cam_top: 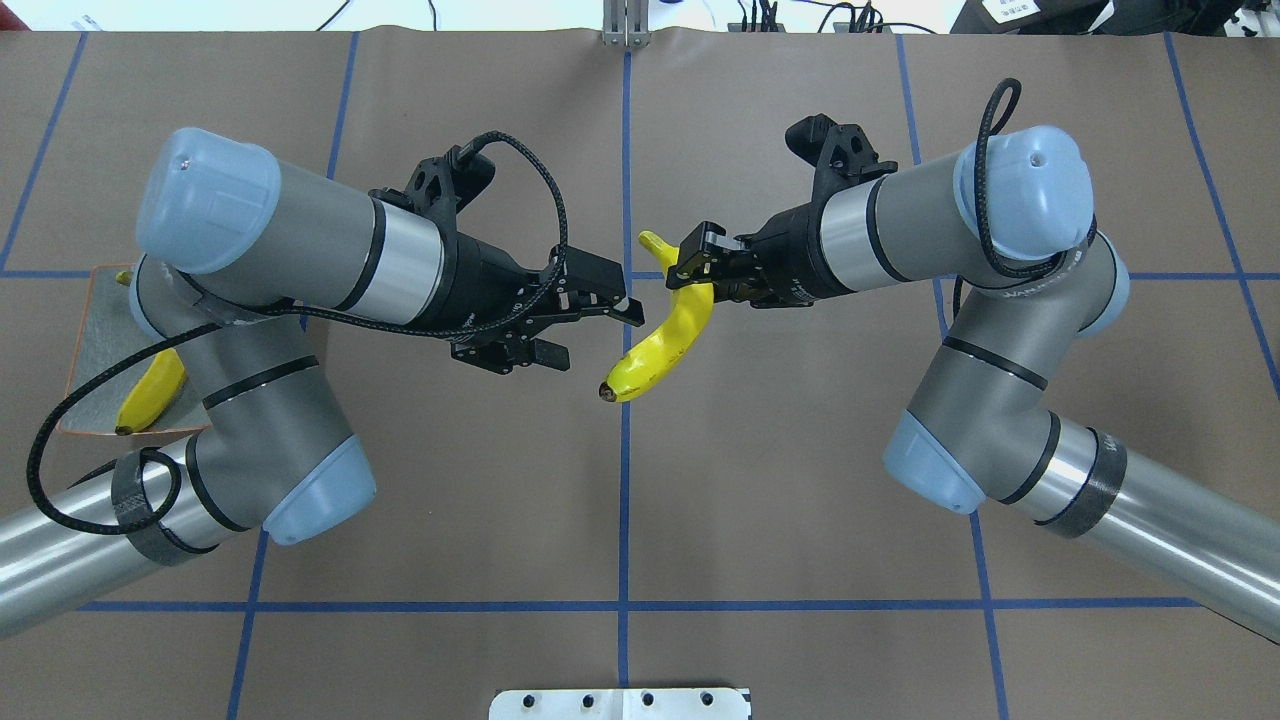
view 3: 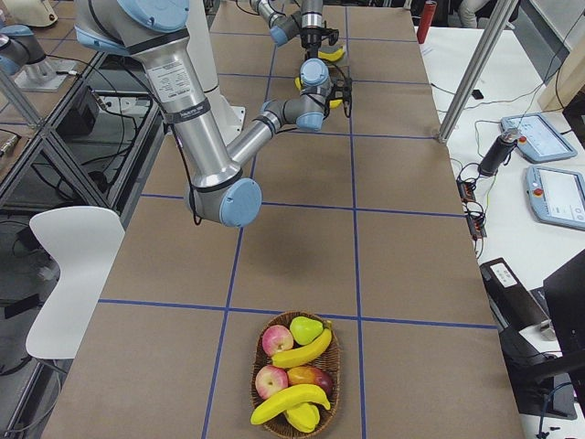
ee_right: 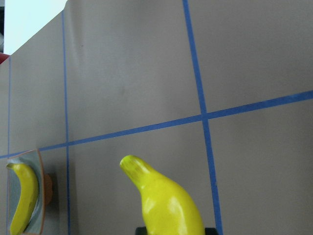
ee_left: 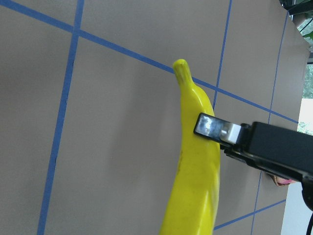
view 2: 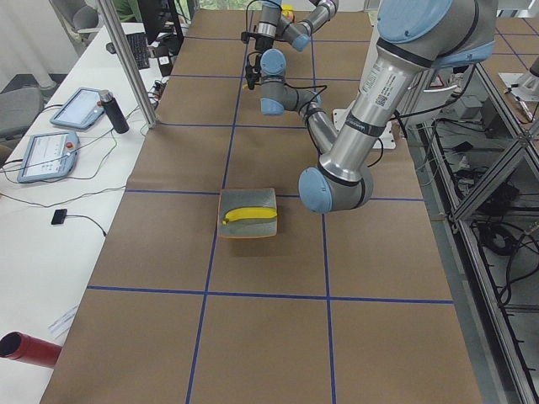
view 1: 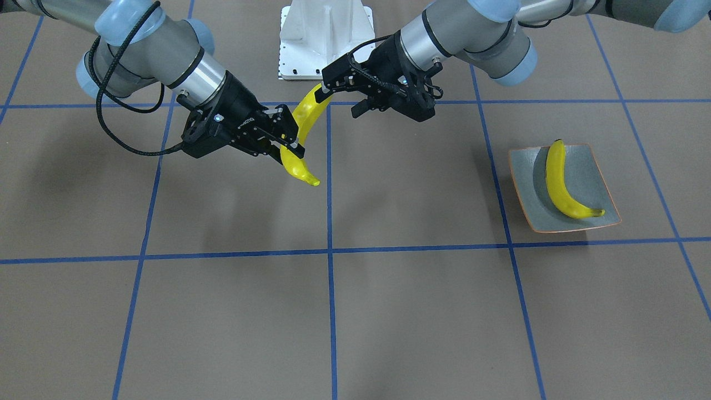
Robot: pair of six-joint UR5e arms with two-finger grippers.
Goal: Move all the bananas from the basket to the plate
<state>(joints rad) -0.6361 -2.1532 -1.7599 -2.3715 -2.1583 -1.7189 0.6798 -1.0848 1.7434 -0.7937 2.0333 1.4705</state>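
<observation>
A yellow banana hangs above the middle of the table, with my right gripper shut on it near its stem end. My left gripper stands open right beside the banana's other half. One of its fingers lies across the banana in the left wrist view. Another banana lies on the grey-green plate, which the left arm partly hides in the overhead view. The basket stands at the table's far right end and holds two bananas among apples and a pear.
The white robot base stands at the table's robot side. A side table with tablets and a metal pole runs along the operators' side. A red cylinder lies there too.
</observation>
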